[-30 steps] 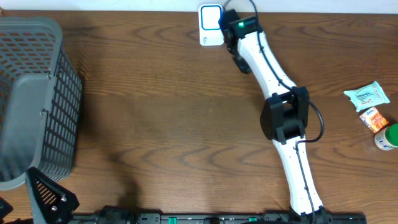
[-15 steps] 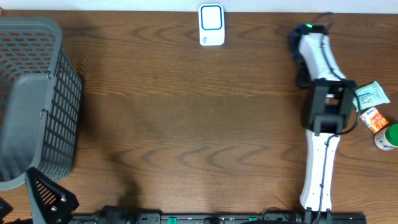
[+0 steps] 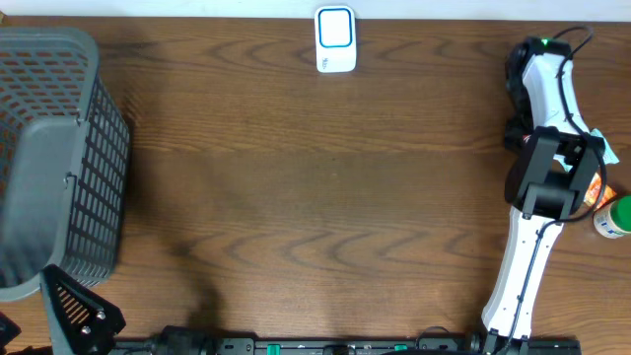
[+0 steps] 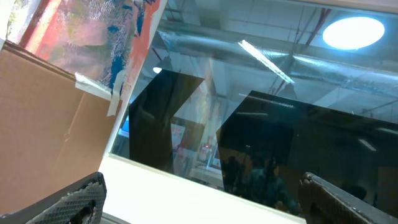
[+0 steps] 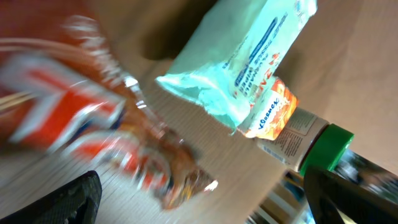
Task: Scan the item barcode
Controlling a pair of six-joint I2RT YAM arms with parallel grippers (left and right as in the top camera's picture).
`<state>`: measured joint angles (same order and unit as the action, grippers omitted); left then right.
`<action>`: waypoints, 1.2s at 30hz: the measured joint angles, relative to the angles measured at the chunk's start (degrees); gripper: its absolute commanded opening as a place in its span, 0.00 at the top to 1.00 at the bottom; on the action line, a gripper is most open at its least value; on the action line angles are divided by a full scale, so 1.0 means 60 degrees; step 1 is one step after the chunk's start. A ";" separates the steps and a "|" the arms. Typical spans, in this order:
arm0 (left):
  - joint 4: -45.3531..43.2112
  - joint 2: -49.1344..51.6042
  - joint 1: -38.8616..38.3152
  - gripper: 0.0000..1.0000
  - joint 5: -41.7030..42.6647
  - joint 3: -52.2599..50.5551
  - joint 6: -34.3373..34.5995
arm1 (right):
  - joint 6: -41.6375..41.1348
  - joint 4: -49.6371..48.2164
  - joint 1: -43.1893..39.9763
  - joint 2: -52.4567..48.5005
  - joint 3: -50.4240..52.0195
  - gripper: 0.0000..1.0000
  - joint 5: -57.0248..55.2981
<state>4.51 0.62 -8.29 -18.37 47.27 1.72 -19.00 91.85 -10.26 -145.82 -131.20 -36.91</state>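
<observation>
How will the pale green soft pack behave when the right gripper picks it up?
Probably floppy: the pale green pack looks like crinkled film with a pinched end seam. Likely light, and flat in shape, so unlikely to roll. Its glossy wrap might slip.

1. Pretty sure this is a robotics lab rigged up as a mock shop checkout.
2. The wood-grain worktop (image 3: 296,197) carries a barcode scanner (image 3: 335,39), a grey mesh basket (image 3: 49,158) and groceries: a wipes pack (image 5: 249,56) and a green-capped bottle (image 3: 613,217).
3. Up above there's bare ducting (image 4: 249,53), a round ceiling light (image 4: 353,31), glass partitions (image 4: 298,155) and cardboard (image 4: 43,118).
</observation>
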 measured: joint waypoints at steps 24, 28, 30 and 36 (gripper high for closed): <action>-0.0004 0.0000 0.0000 0.02 0.0000 0.0000 0.0000 | 0.0769 0.0841 0.2769 0.8692 -0.0284 0.01 0.3716; -0.0004 0.0000 0.0000 0.02 0.0000 0.0000 0.0000 | 0.0772 0.0852 0.2809 0.9949 -0.0288 0.01 0.3752; -0.0004 0.0000 0.0000 0.02 0.0004 0.0000 0.0000 | 0.0845 0.0863 0.2805 1.0619 -0.0288 0.01 0.3952; -0.0004 0.0000 0.0000 0.02 0.0000 0.0000 0.0000 | 0.1013 0.0863 0.2809 1.2856 -0.0288 0.01 0.5282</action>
<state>4.49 0.62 -8.29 -18.37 47.27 1.72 -12.93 97.03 6.59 -68.69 -132.92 -5.21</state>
